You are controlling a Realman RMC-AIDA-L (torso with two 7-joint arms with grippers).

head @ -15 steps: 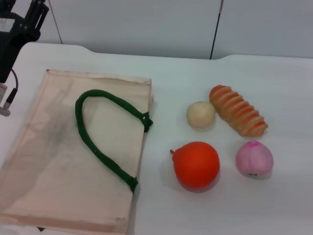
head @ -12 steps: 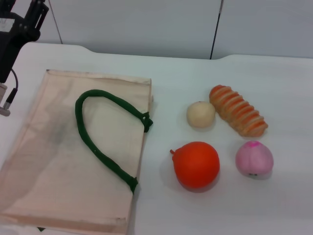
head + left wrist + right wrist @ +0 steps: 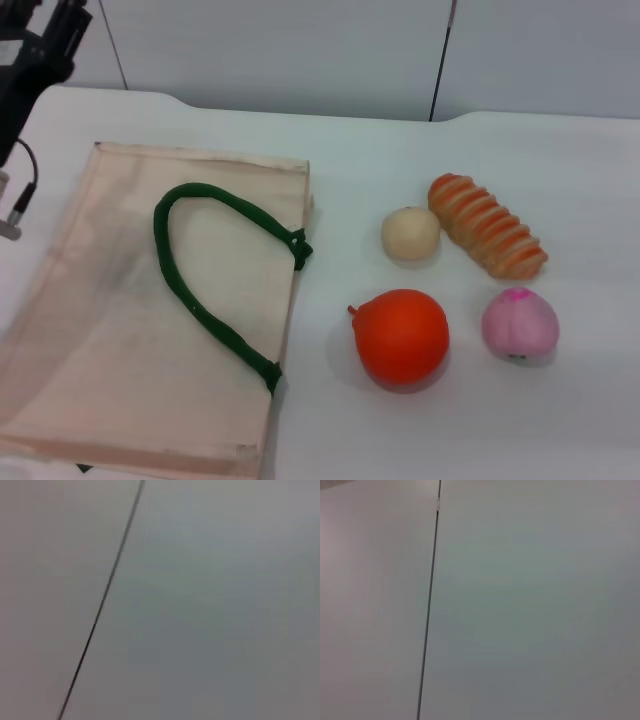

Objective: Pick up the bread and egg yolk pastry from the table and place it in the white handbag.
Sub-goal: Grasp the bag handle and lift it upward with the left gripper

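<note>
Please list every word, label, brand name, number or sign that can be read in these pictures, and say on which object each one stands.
None: no readable text in any view.
The white handbag, the bread, the egg yolk pastry, the orange fruit and the pink ball bear no lettering.
Both wrist views show only a blank wall.

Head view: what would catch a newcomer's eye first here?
The flat cream cloth handbag with its dark green rope handle fills the table's left half. To its right lies a cluster of foods: a striped orange-brown ridged bread loaf, a pale cream egg yolk pastry ball beside it, a big round orange fruit and a pink peach-like ball. The left gripper is at the far left corner.
</note>
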